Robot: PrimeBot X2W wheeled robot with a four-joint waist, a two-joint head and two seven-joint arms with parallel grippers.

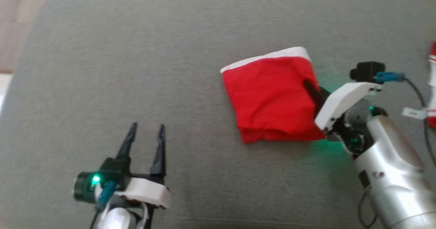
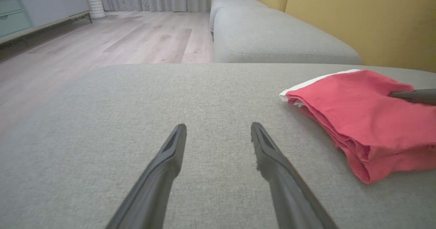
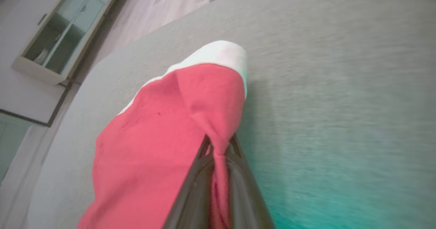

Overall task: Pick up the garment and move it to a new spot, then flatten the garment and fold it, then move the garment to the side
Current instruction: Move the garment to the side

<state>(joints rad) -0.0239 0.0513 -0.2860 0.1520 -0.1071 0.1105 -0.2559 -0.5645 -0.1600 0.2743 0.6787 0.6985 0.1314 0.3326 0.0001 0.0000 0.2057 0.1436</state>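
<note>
A folded red garment (image 1: 272,96) with a white band along its far edge lies on the grey cushion (image 1: 170,69), right of centre. My right gripper (image 1: 311,87) is shut on the garment's right edge; in the right wrist view the red cloth (image 3: 163,137) is pinched between the dark fingers (image 3: 201,174). My left gripper (image 1: 144,130) stands open at the lower left, well apart from the garment, with bare cushion between its fingers (image 2: 170,154). The garment (image 2: 357,116) lies to the right in the left wrist view, with a right finger (image 2: 414,95) resting on it.
Another red and white cloth (image 1: 432,82) lies at the far right edge of the cushion. A second grey cushion (image 2: 272,38) and a yellow backrest (image 2: 357,18) stand beyond. Wooden floor (image 2: 102,42) and a cabinet (image 2: 34,11) lie off the left side.
</note>
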